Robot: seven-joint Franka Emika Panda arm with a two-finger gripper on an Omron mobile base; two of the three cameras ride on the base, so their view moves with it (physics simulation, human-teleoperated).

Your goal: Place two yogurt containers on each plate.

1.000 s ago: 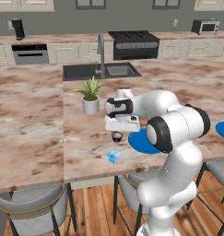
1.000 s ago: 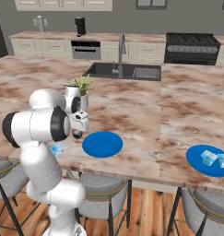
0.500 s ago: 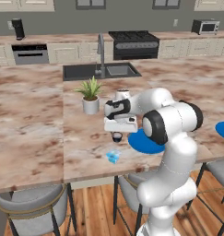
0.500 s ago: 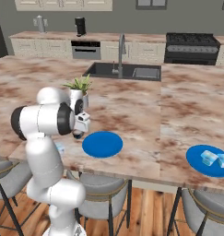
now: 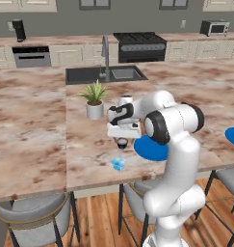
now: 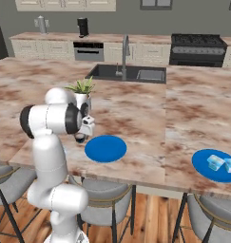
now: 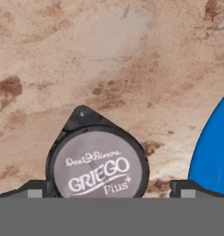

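**Open gripper above a yogurt cup**

I saw the gripper (image 7: pixel 111 189) spread wide, holding nothing, a dark-lidded yogurt cup (image 7: pixel 97 163) between its fingertips (image 7: pixel 32 188). It stood on the counter (image 5: pixel 36 125) left of the near plate (image 5: pixel 149 148).

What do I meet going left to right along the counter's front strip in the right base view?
Dark-lidded yogurt cup → near blue plate → far blue plate carrying two yogurt containers.

Potted plant (image 5: pixel 95 100): on the island counter (image 5: pixel 32 120), near its sink edge.
Sink (image 5: pixel 105 74): set into the island's far side.
Stove (image 5: pixel 138 45): against the back wall.
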